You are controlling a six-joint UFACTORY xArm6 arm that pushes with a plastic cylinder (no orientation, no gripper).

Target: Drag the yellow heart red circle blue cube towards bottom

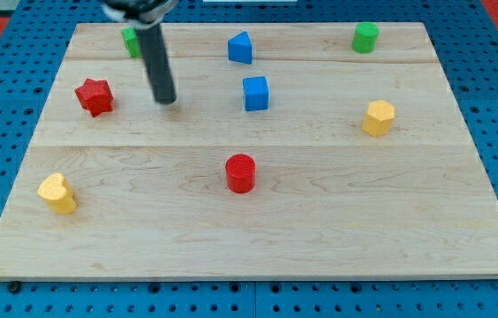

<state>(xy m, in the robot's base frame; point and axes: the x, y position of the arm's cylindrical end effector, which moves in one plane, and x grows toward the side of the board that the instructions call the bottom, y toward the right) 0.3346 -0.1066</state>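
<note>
The yellow heart (57,193) lies near the board's left edge, low in the view. The red circle (241,172), a short cylinder, stands near the board's middle. The blue cube (256,93) sits above it, in the upper middle. My tip (167,100) rests on the board to the left of the blue cube and to the right of the red star (94,96), touching neither. The rod rises from the tip to the view's top.
A blue triangular block (240,48) sits above the blue cube. A green block (131,40) is partly hidden behind the rod at the top left. A green cylinder (365,37) stands at the top right. A yellow hexagon (378,117) sits at the right.
</note>
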